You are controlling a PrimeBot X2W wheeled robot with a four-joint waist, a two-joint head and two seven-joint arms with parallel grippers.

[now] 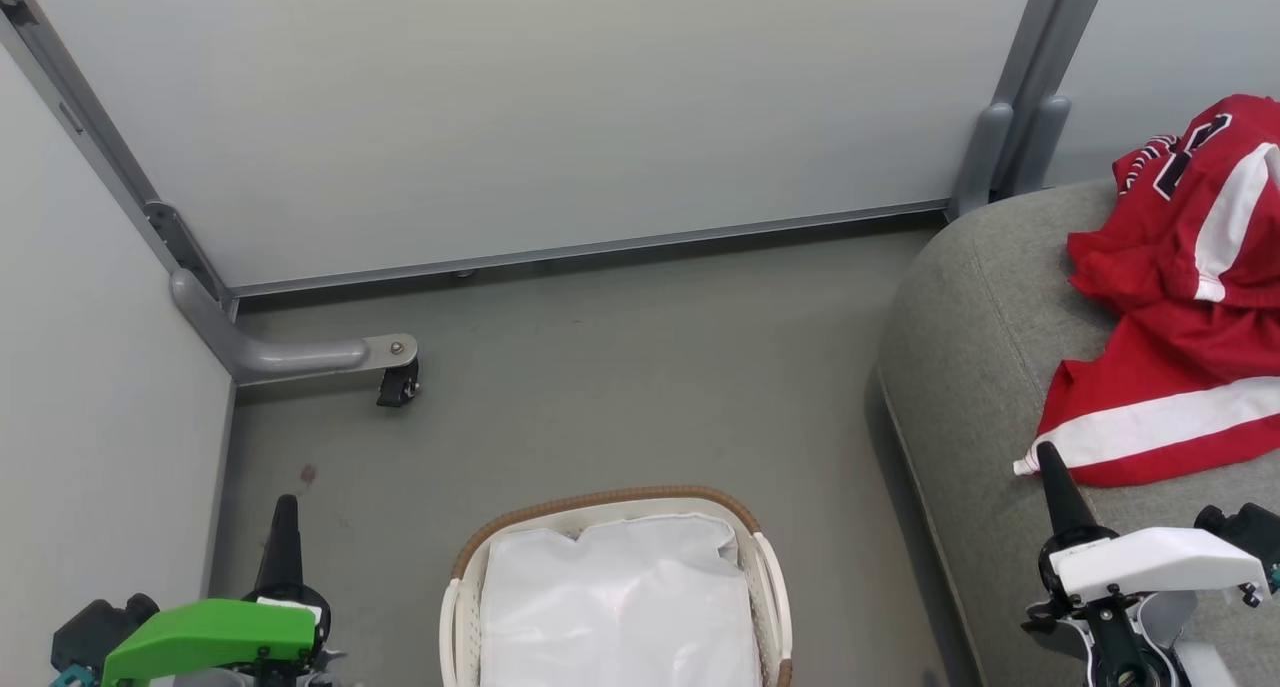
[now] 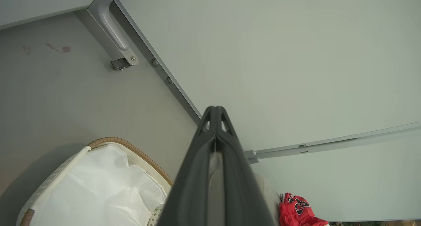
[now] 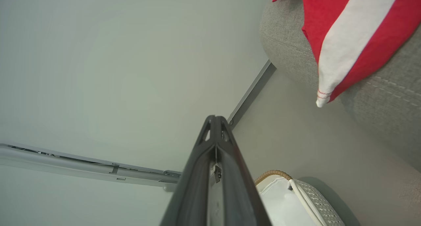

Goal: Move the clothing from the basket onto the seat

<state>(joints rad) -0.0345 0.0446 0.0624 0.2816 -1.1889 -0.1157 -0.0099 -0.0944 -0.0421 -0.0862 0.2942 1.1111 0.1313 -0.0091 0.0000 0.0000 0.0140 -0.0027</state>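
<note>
The clothing (image 1: 1170,297), red jerseys and shorts with broad white stripes and dark lettering, lies heaped on the grey fabric seat (image 1: 980,367), just ahead of the right claw (image 1: 1047,452) and to its right; one white-striped corner hangs at the seat's rounded edge near that claw's tip, and the right wrist view shows a gap between the two. The right claw is closed, its two dark fingers pressed together with nothing between them, pointing up over the cushion's near part.

Between the two claws, on the floor (image 1: 620,367), stands the oval white basket (image 1: 770,567) with its brown woven rim; inside it the white cloth liner (image 1: 620,607) lies crumpled; the basket sits just off the seat's side, apart from it.

The left claw (image 1: 287,502) is likewise closed and holds nothing; it stands to the basket's left, close to the pale side wall.

The floor is a dull grey-green sheet, smooth, with a small reddish stain (image 1: 307,474) just ahead of the left claw; further ahead of that claw a curved grey support foot (image 1: 290,352) ends in a black caster (image 1: 398,382).

Pale wall panels (image 1: 500,97) framed in grey metal close the space ahead of both claws; a rail runs along their base where they meet the floor, and a second pair of grey feet stands at the seat's far corner.
</note>
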